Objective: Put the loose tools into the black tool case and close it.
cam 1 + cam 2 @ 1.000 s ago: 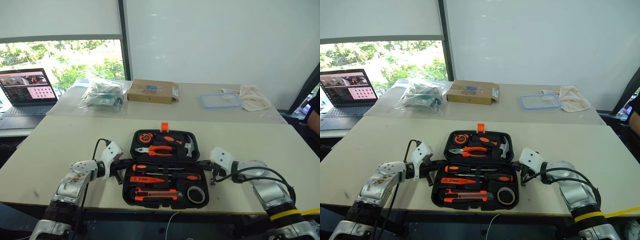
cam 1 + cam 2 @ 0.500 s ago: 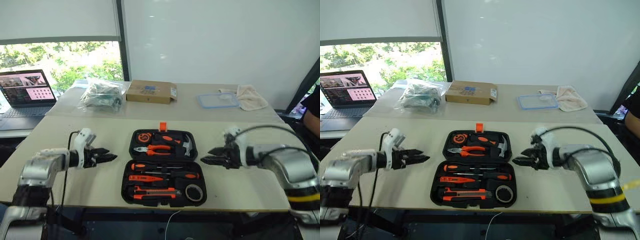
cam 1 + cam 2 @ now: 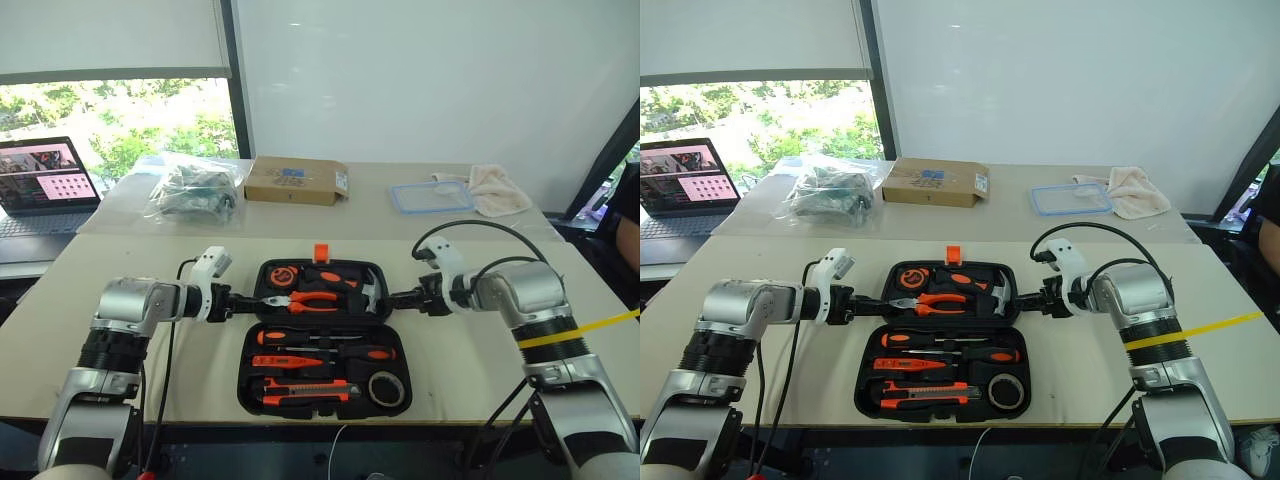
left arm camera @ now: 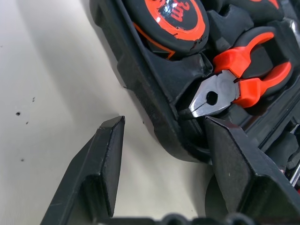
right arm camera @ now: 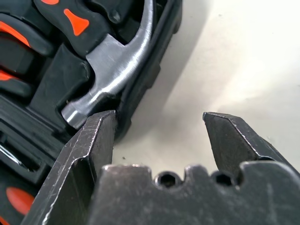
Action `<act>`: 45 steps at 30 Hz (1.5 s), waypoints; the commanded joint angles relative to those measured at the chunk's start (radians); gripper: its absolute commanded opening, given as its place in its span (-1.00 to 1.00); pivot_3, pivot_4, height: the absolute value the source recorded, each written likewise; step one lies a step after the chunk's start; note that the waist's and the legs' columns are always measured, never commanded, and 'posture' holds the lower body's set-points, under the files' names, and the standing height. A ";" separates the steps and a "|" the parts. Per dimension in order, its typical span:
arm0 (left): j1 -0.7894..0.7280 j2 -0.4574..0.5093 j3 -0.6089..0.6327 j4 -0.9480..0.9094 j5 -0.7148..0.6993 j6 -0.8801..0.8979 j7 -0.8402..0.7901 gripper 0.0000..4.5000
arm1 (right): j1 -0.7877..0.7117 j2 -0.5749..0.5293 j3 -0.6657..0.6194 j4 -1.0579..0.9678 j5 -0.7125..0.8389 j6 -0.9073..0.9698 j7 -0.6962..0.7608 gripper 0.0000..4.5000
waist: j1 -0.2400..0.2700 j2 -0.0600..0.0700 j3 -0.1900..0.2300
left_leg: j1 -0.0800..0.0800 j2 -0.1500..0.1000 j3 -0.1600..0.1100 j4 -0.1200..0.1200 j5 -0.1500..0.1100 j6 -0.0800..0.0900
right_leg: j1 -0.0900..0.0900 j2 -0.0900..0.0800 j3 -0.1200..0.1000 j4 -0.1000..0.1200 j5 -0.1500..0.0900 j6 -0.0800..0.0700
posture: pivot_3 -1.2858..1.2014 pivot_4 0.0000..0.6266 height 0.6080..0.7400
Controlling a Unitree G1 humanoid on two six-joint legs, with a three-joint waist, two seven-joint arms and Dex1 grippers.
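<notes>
Left gripper [image 4: 161, 140] and right gripper [image 5: 159, 123], jaws apart and holding nothing, straddle opposite side walls of the open tool case [image 3: 322, 372] on the desk [image 3: 480, 350].

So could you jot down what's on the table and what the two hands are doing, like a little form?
case: black tool case lying open on the near table, orange latch at its far edge
far half: tape measure, pliers, hammer
near half: screwdrivers, utility knife, tape roll
left hand: open, astride the far half's left rim
right hand: open, at its right rim
</notes>
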 commanded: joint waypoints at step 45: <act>0.427 0.074 -0.031 0.259 0.398 -1.964 -0.019 -0.53 | 0.584 -0.264 0.015 0.120 -0.608 -1.880 -0.222 -0.19 | 0.007 0.001 0.000 | 0.022 0.004 0.005 -0.002 -0.003 0.012 | 0.018 -0.005 0.001 -0.004 0.001 -0.001 | 0.03 -0.52 1.00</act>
